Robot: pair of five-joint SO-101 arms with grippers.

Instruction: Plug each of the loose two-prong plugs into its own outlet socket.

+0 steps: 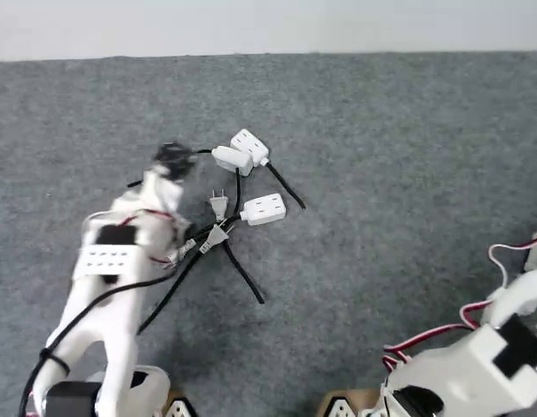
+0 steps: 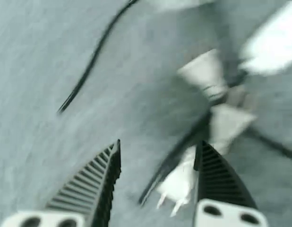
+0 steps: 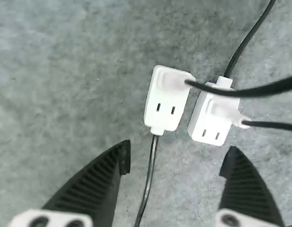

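From above, the grey worktop point(image 1: 407, 156) carried a tangle of black cables point(image 1: 242, 274) left of centre. Three loose two-prong plugs lay in it. The first plug point(image 1: 218, 204) had its prongs pointing toward the far edge, and the second plug point(image 1: 215, 236) lay just nearer than it. A white near socket point(image 1: 264, 208) lay just beside the first plug. A far socket point(image 1: 249, 145) lay farther back, against another white socket. An arm point(image 1: 103, 300) stretched over the left side, its dark tip near the far socket. Another arm point(image 1: 486, 356) sat at the near right corner, well apart from the cables.

In the left wrist view, the left gripper point(image 2: 160, 144) had its fingers point(image 2: 96, 182) parted fairly wide, clamping nothing. A blurred plug point(image 2: 176, 189), prongs showing, lay between them, close against one finger; whether it touched could not be told.

In the right wrist view, the right gripper point(image 3: 178, 149) had its fingers point(image 3: 96, 182) spread wide, holding nothing, above the worktop. Beyond them a pair of sockets point(image 3: 166, 99) lay side by side, just apart. Each showed two slots facing up, with black cable crossing them.
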